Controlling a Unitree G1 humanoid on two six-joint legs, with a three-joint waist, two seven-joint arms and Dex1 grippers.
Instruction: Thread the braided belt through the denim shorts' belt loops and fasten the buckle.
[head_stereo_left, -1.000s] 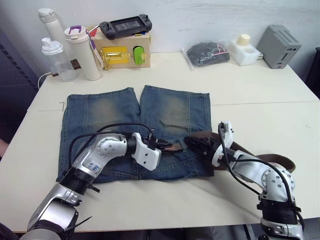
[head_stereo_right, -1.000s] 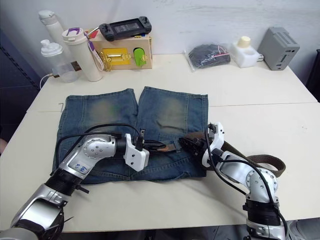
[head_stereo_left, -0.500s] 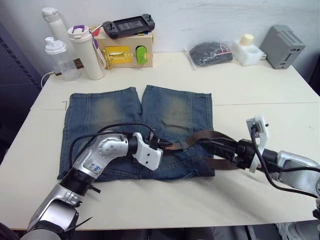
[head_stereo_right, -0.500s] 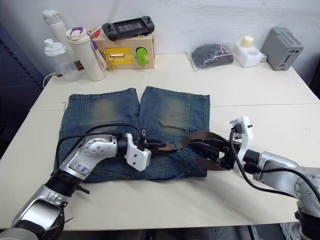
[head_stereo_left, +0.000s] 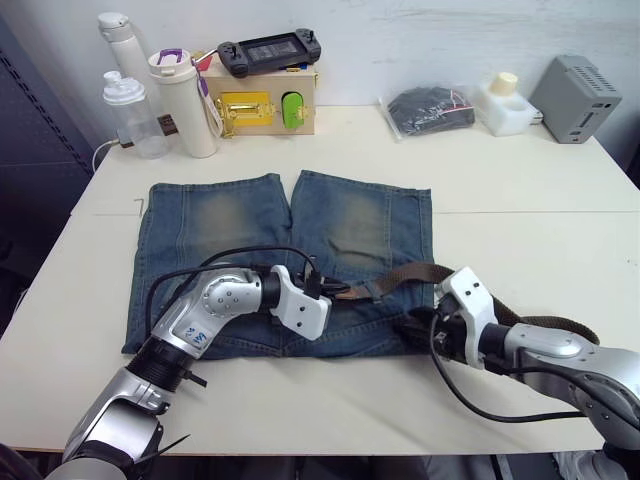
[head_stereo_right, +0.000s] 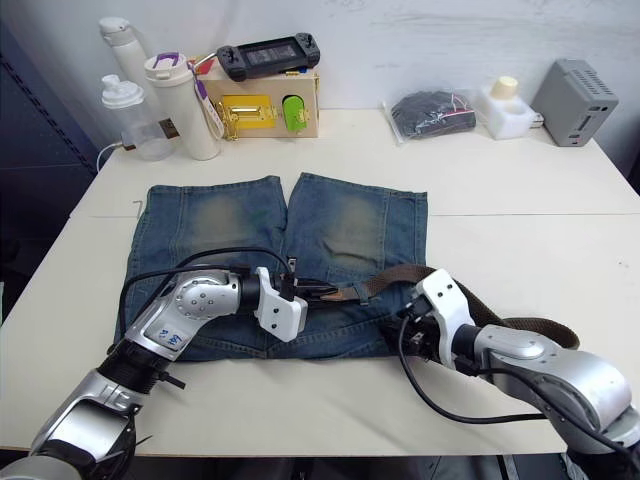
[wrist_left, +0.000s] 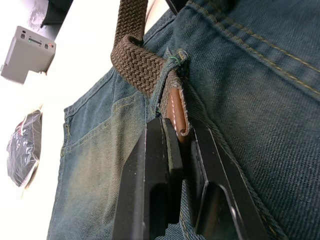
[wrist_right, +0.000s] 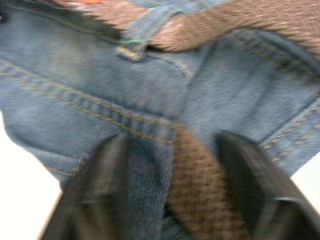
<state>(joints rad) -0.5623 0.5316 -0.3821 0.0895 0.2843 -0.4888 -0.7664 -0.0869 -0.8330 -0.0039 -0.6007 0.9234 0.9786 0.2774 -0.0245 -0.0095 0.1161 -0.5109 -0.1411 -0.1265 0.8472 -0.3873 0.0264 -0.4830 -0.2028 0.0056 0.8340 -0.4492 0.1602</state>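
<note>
My right pincer (wrist_right: 170, 200), fingers apart, has swung back to the dark brown braided belt (head_stereo_left: 400, 277), ready to feed slack leftward while my left pincer (wrist_left: 177, 150) clamps its leather tip (wrist_left: 176, 107).

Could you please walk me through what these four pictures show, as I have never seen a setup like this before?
It is a humanoid robot with two arms, each ending in a gripper of two black fingers. The two wide pictures come from a stereo camera on its head, looking down at a white table. The two close-ups come from cameras on its wrists, looking along each gripper's fingers.

On the table lie denim shorts with a braided belt running across the waistband. The left gripper is shut on the belt's leather tip, which has come through a belt loop. The right gripper is open, with a stretch of belt between its fingers.

At the far edge stand bottles, a wooden box, a game console and a grey device.
</note>
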